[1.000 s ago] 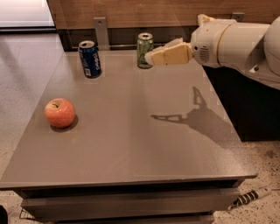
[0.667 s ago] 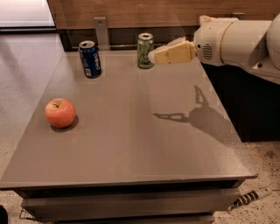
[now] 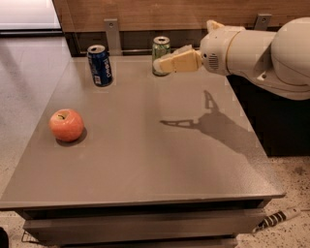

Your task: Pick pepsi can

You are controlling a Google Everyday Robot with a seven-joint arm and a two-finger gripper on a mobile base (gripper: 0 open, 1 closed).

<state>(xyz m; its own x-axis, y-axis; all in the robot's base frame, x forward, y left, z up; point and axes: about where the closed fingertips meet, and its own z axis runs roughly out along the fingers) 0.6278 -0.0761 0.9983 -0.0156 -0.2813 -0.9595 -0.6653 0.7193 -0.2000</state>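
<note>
Just one camera here, up high off the near edge of the table (image 3: 145,164), angled down toward the wood back wall (image 3: 155,14). It's pretty close, so the table fills the shot. The end effector (image 3: 159,65) reaches in from the upper right.

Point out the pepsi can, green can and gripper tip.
Dark blue pepsi can (image 3: 100,66), camera view, middle of label.
Light green soda can (image 3: 162,49), camera view, upper body.
Cream two-finger gripper (image 3: 160,64), camera view, tip, overlapping that can.

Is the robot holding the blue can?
No, the pepsi can stands free on the table, while the gripper hovers by the green can.
</note>
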